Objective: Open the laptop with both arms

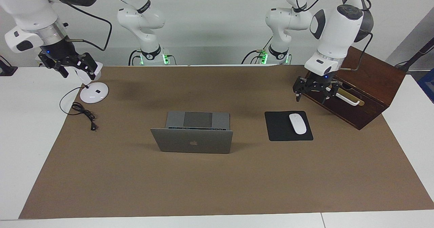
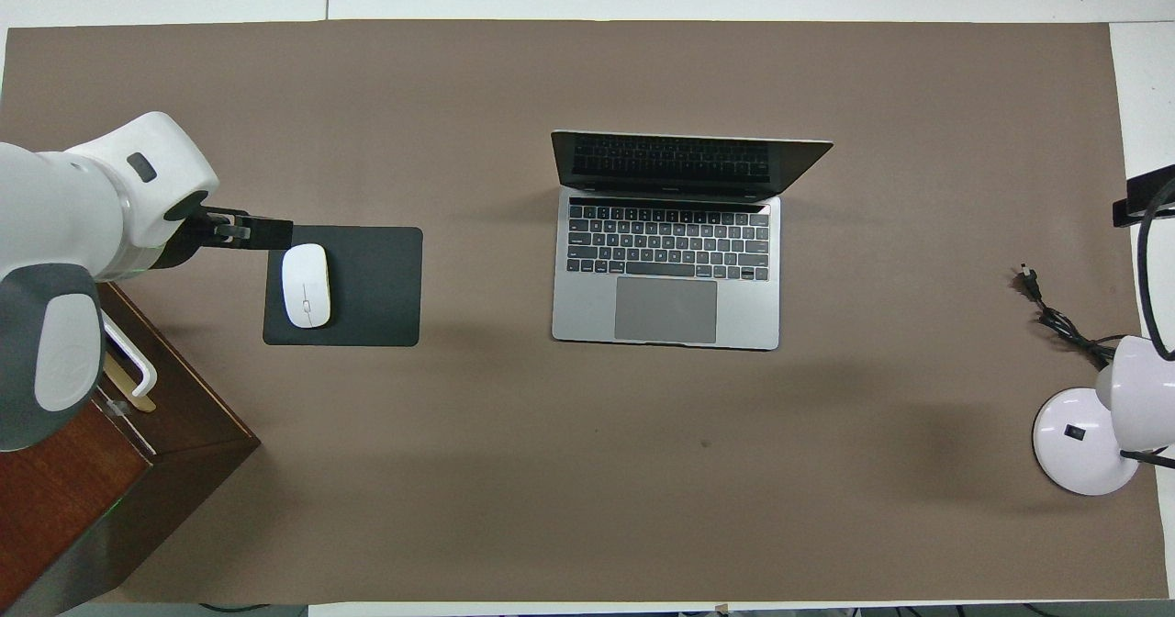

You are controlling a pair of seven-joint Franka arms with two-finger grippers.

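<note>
The thin silver-grey laptop (image 1: 193, 136) stood open on the table (image 1: 20, 126). My left jaws (image 1: 313, 94) hung apart, empty, above the table near the mouse pad; my right jaws' (image 1: 73, 67) state I couldn't tell.

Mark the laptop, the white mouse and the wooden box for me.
laptop (image 2: 665, 309): overhead view, on the trackpad.
white mouse (image 1: 297, 123): facing view, middle of its top shell.
wooden box (image 1: 364, 70): facing view, on the sloping dark lid.
</note>
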